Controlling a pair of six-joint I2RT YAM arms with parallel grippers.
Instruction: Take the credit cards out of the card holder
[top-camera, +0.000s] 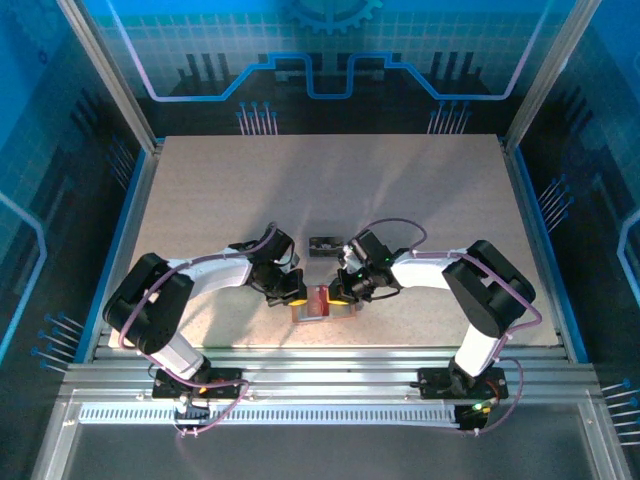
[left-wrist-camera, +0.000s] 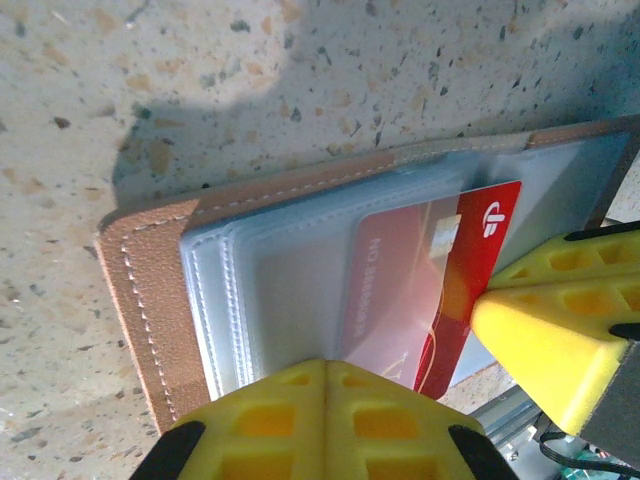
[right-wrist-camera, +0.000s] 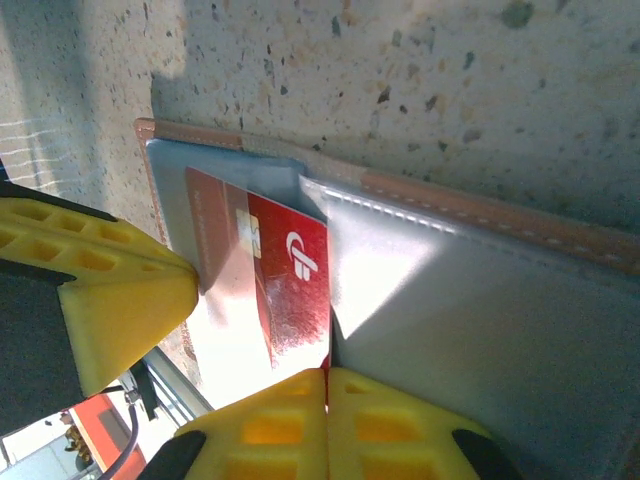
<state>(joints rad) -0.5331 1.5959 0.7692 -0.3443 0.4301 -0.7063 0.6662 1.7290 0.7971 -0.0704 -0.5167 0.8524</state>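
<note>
- The card holder (top-camera: 322, 306) lies opened flat on the speckled worktop (top-camera: 420, 190), close to the front edge and between the two arms.
- From the left wrist, its salmon-pink stitched cover shows as a border around a stack of pale, translucent pockets (left-wrist-camera: 270, 290).
- One of the credit cards, a red card (left-wrist-camera: 440, 270), lies on the holder's inner face. One end looks milky under the plastic. The other end, with a white logo, is bare and bright.
- The left tool (left-wrist-camera: 325, 380) has its yellow fingers pressed flat together with no gap. Its tips rest at the near edge of the pockets, just beside the red card, and nothing shows between the fingers.
- The right tool (right-wrist-camera: 326, 385) is also closed, finger against finger. The red card's corner runs into the seam between the fingers, so it seems to pinch the card by its edge, though the fingers themselves hide the contact.
- From the left wrist, the right tool's yellow finger touches the bare end of the red card.
- From above, the two tools meet over the holder from either side, tips near each other.
- A small dark object (top-camera: 323, 244) lies farther back on the worktop, apart from the holder.
</note>
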